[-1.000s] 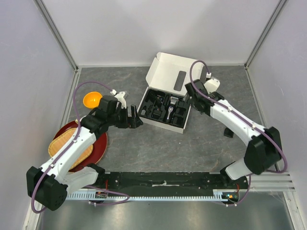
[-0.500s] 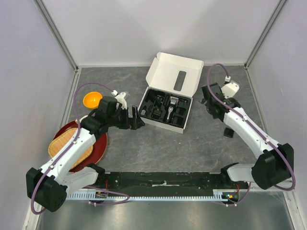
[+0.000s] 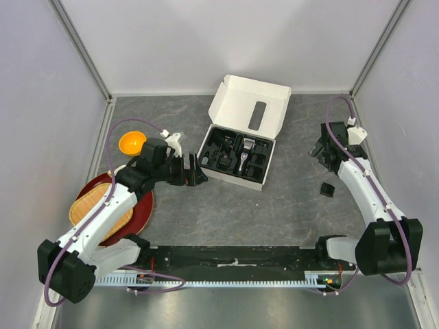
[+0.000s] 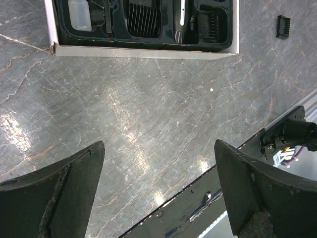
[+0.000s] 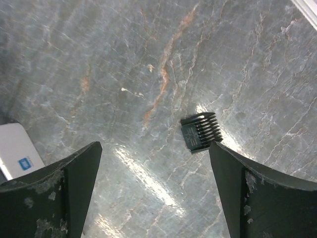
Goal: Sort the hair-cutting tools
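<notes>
Judging from how things lie, most of the set sits in its place. The hair clipper (image 3: 245,156) lies in the black tray of the white box (image 3: 240,103) at the middle of the bench (image 3: 226,212). The left wrist view shows guard combs (image 4: 143,20) and a small clear bottle (image 4: 79,14) in their own pockets beside it. One guard comb (image 5: 201,132) lies alone on the bare bench, well to the right of the box. If the set belongs in the tray, this comb seems to be the piece still left; if pieces are being taken out, the job has barely started. The pictures do not settle which. The cable and the brush are too small to make out.

The left fingers (image 4: 59,193) stand wide apart with nothing between them, over bare bench just left of the box. The right fingers (image 5: 49,193) are also spread wide and empty, with the loose comb lying on the bench below and between them, nearer one tip.

Compared with a second ago, the right arm has left the box's right edge and swung out to the right side of the bench, above the loose comb. The comb itself has not moved. The left arm is almost where it was, its fingers a little wider.
</notes>
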